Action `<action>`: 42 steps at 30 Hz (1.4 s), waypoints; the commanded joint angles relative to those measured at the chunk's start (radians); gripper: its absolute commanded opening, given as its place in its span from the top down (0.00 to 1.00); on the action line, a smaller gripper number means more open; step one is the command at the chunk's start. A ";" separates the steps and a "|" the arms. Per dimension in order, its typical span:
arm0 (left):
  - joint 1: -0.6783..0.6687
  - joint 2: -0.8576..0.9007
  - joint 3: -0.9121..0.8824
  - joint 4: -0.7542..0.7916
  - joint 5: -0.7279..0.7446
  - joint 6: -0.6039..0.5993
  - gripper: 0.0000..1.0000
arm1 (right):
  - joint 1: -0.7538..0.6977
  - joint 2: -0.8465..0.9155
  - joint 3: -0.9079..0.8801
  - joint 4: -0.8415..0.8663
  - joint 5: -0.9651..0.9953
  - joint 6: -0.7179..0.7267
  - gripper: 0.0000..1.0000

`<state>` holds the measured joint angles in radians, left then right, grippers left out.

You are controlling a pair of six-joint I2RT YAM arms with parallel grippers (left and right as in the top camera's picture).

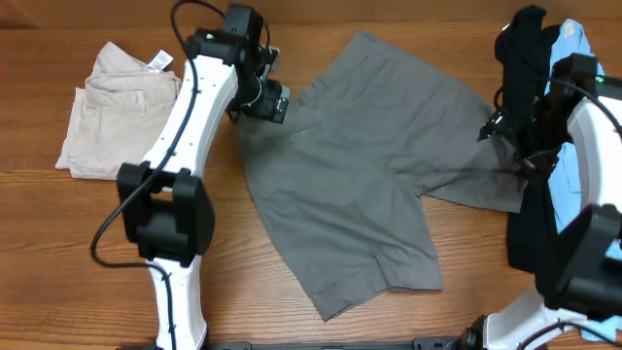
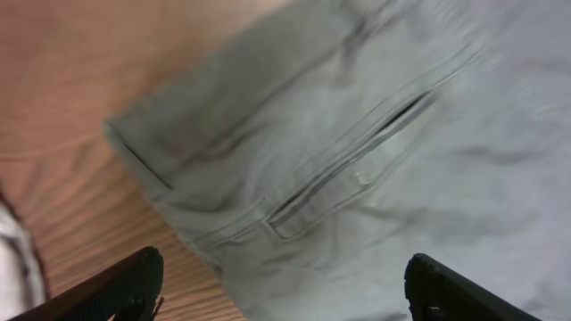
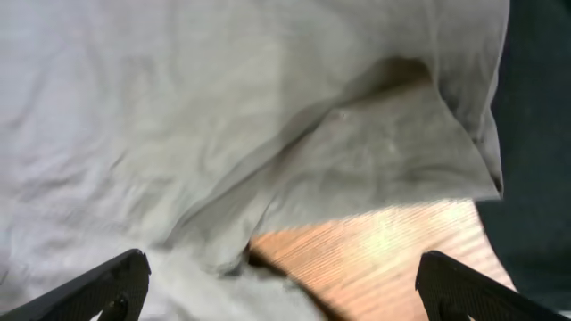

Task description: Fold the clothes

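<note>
The grey shorts [image 1: 360, 165] lie spread flat across the middle of the wooden table, waistband toward the back left, legs toward the front and right. My left gripper [image 1: 269, 99] hovers open over the waistband corner; the left wrist view shows a pocket slit and waistband edge [image 2: 348, 169] between its wide-apart fingers [image 2: 284, 290]. My right gripper [image 1: 507, 136] is open above the right leg's hem; its wrist view shows rumpled grey cloth [image 3: 223, 116] and bare wood between the fingers [image 3: 284, 285].
Beige trousers with a white tag [image 1: 112, 107] lie folded at the back left. A dark garment and a light-blue shirt [image 1: 544, 117] are piled along the right edge, under the right arm.
</note>
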<state>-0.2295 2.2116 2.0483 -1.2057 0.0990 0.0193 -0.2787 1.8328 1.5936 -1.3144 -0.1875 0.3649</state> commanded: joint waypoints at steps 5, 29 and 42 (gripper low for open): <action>0.055 0.109 0.000 -0.005 -0.039 -0.106 0.09 | 0.061 -0.072 0.023 -0.034 -0.027 -0.033 0.00; 0.072 0.139 -0.119 0.172 -0.039 -0.209 0.85 | 0.115 -0.072 0.022 -0.015 -0.027 -0.032 0.00; 0.087 0.123 -0.166 -0.012 -0.090 -0.260 0.96 | 0.115 -0.072 0.022 -0.015 -0.027 -0.033 0.00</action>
<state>-0.1551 2.3291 1.8885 -1.1629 0.0422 -0.1932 -0.1684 1.7725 1.5974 -1.3331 -0.2070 0.3389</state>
